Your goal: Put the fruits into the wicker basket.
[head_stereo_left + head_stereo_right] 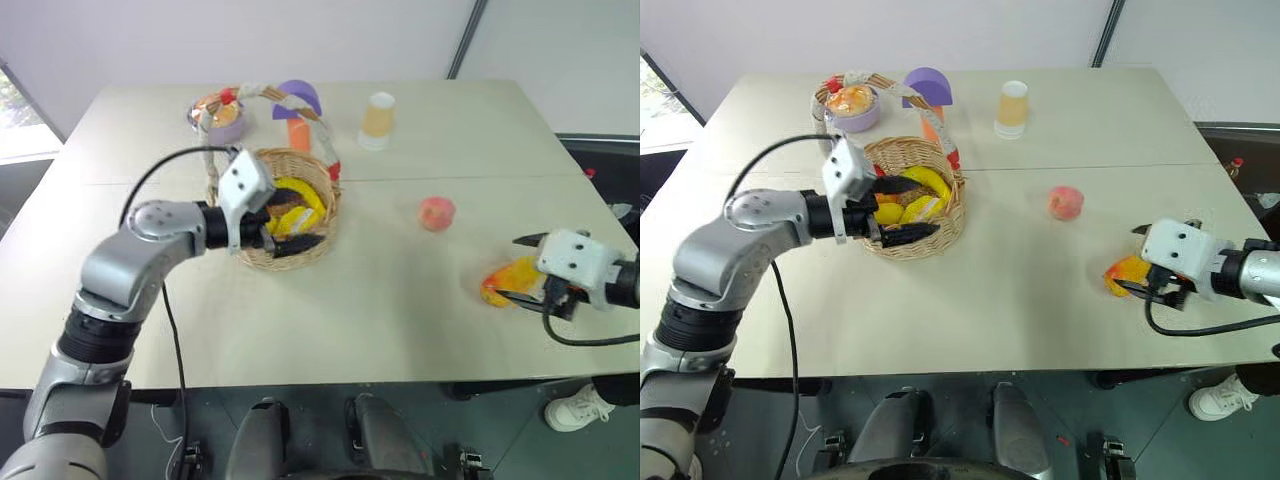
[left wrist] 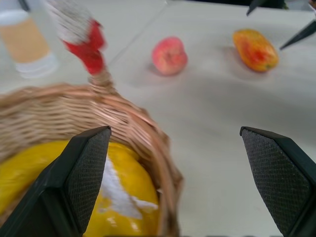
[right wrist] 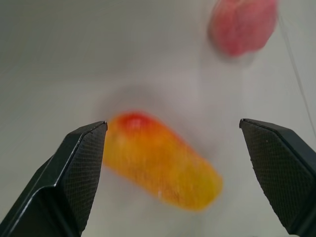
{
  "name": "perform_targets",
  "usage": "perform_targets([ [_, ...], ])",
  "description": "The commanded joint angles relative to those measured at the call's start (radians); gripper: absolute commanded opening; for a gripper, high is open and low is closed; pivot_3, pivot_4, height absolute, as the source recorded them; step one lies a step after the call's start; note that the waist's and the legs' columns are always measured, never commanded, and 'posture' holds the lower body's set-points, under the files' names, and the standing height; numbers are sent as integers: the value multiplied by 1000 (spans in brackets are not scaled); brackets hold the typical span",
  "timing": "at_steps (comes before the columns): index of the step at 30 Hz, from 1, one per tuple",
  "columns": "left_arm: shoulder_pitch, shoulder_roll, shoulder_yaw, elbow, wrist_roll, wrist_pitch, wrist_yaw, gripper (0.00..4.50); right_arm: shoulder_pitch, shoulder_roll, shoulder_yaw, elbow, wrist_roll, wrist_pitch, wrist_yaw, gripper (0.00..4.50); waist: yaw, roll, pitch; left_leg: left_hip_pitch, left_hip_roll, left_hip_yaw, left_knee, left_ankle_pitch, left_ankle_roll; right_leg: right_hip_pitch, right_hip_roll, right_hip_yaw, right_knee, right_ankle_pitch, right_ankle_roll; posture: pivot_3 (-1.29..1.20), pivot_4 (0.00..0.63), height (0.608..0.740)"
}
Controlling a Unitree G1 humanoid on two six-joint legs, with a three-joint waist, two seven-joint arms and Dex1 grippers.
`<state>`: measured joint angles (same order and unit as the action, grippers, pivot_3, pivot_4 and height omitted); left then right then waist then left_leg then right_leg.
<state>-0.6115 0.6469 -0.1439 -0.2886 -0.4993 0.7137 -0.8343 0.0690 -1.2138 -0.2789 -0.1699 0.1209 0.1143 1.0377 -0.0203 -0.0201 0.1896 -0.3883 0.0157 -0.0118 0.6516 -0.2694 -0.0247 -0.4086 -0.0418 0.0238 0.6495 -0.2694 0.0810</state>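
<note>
Half the mango (image 1: 505, 281) hides behind the open right pincer (image 1: 535, 270).

I see a wide, pale beige table (image 1: 380, 290) with a seam running across it from left to right. On it, left of centre, stands the round light-tan wicker basket (image 1: 305, 250) with its banded handle, and behind that, toward the far edge, a small lilac bowl (image 1: 228, 128), a purple-capped mushroom (image 1: 298, 103) and a pale paper cup (image 1: 378, 121). To the right lie the round pink-red peach (image 1: 436, 213) and, nearer and further right, the oblong orange-red mango (image 1: 508, 281).

Silver-grey arms, white wrist housings, black cables, black textured fingers (image 2: 89, 173).
</note>
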Motion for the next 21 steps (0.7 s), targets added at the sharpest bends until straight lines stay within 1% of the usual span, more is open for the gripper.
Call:
perform_targets([
  [1, 2, -12, -1, -63, -1, -3, 0, 4481, -53, -42, 79, 105, -111, -190, 17, 4500, 1, 0, 0, 0, 0, 0, 0, 0, 0, 0, 0, 0, 0, 0, 0, 0, 150, 740],
  [7, 46, -36, -19, -131, -13, 26, 14, 4481, -185, -39, 224, 303, -238, -408, 17, 4500, 4, 1, 0, 0, 0, 2, 1, 0, 0, 0, -1, 1, 0, 0, 0, 0, 150, 740],
  [11, 70, -49, -15, -164, -19, 46, 33, 4481, -257, -23, 289, 400, -290, -476, 6, 4500, 5, 1, 0, 0, 0, 2, 1, 0, 0, 0, -1, 1, 0, 0, 0, 0, 150, 740],
  [14, 74, -55, -13, -171, -21, 56, 42, 4481, -291, -3, 314, 448, -313, -507, -17, 4500, 3, 1, 0, 0, 0, 2, 2, 0, 0, 0, -1, 1, 1, 0, 0, 0, 150, 740],
  [17, 78, -56, -10, -172, -19, 58, 43, 4500, -303, 9, 316, 457, -307, -510, -18, 3628, 2, 1, 0, 0, 0, 2, 2, 0, 0, 1, -1, 1, 1, 0, 0, 0, 150, 740],
  [20, 85, -51, -1, -170, -17, 57, 41, 4500, -302, 13, 307, 450, -313, -525, -36, 2136, 3, 1, 0, 0, 0, 2, 3, 0, 0, 1, -1, 1, 1, 0, 0, 0, 150, 740],
  [21, 92, -48, 8, -172, -22, 55, 37, 4500, -296, 11, 300, 441, -314, -525, -43, 1824, 3, 1, 0, 1, 0, 2, 3, 0, 0, 1, -1, 1, 2, 0, 0, 0, 150, 740],
])
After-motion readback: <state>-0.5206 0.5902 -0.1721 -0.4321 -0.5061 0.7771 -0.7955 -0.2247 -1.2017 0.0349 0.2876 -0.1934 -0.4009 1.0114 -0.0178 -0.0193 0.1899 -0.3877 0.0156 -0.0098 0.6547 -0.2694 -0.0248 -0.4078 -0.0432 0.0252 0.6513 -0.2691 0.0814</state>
